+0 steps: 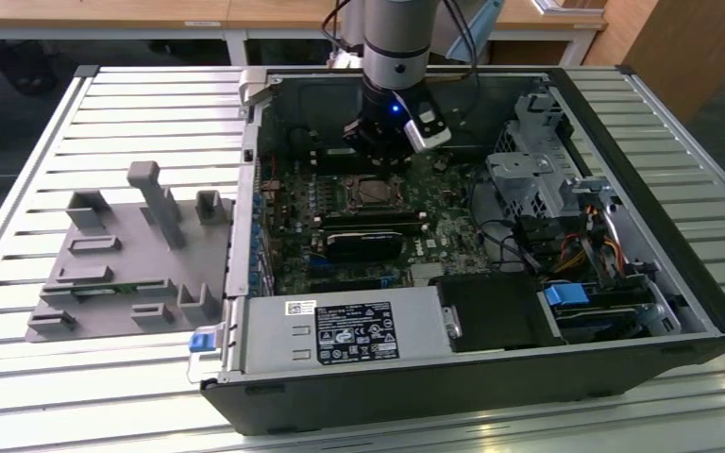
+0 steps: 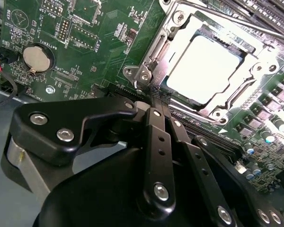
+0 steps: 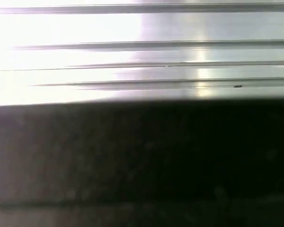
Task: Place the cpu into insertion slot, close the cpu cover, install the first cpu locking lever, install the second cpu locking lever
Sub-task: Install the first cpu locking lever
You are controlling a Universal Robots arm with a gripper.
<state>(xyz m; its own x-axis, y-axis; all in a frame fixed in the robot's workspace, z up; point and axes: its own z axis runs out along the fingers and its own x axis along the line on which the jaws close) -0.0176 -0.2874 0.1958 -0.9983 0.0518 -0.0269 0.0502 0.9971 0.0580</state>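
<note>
I see the open computer case (image 1: 665,311), a dark metal box on the ribbed table (image 1: 35,123), with my gripper (image 2: 154,97) lowered inside it over the green circuit board (image 2: 109,47). Its black fingers (image 2: 156,142) are pressed together with nothing between them, tips down at the edge of the silvery cpu cover (image 2: 154,52), which lies flat over the insertion slot (image 2: 255,80). Just beyond the fingertips the cpu (image 2: 206,71) sits in the slot, a pale, smooth square framed by the cover; a round coin battery (image 2: 38,59) lies well off to the side.
</note>
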